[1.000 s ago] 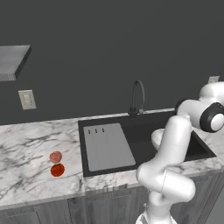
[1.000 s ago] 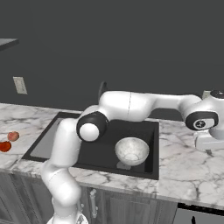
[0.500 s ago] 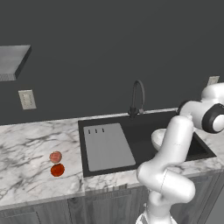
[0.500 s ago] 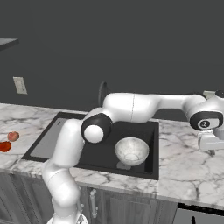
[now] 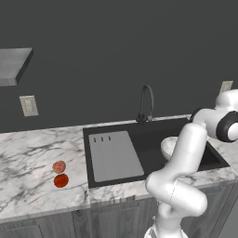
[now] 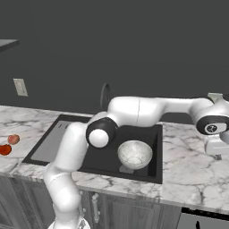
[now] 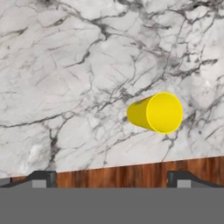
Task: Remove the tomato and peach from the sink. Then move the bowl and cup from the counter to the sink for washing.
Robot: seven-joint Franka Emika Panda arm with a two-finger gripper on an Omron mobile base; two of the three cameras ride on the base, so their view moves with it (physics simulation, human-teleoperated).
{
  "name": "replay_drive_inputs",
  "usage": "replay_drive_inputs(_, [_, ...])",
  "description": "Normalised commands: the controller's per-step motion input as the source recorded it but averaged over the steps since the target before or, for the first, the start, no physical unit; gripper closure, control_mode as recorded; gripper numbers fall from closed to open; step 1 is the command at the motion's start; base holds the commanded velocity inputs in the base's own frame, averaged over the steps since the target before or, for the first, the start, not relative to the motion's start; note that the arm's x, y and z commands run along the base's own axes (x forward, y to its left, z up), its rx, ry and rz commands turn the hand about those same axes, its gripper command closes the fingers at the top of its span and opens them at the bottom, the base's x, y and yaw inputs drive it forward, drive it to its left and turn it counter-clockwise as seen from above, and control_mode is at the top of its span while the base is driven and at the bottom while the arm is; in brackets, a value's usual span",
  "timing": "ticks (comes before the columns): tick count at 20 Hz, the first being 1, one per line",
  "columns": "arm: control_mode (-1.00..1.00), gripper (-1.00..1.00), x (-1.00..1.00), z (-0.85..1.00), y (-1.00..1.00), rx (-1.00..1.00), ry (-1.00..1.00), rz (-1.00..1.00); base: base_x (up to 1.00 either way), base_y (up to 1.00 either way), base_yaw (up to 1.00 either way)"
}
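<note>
No legible text, labels, brands, numbers or signs anywhere. Wall outlet plate (image 5: 29, 106): blank. Cup (image 7: 156, 113): plain yellow, unmarked. Bowl (image 6: 134, 154): speckled, no lettering. Sink (image 5: 195, 137) and its grey panel (image 5: 114, 155): three short slots, no characters. Counter (image 6: 197, 170): grey veining only.

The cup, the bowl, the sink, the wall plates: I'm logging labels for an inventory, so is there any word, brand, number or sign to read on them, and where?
None: the cup, bowl, sink, counter and wall outlet carry no readable text.
</note>
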Motion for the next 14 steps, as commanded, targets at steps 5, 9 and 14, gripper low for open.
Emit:
replay_drive_inputs(5, [-1.0, -1.0, 0.0, -0.06, -0.05, 0.0, -0.01, 0.0, 0.0, 0.0, 0.0])
replay_drive_inputs(9, [-1.0, -1.0, 0.0, -0.06, -0.03, 0.0, -0.02, 0.0, 0.0, 0.0, 0.0])
replay_drive_inputs(14, [-1.0, -1.0, 0.0, -0.04, -0.06, 0.0, -0.02, 0.0, 0.0, 0.0, 0.0])
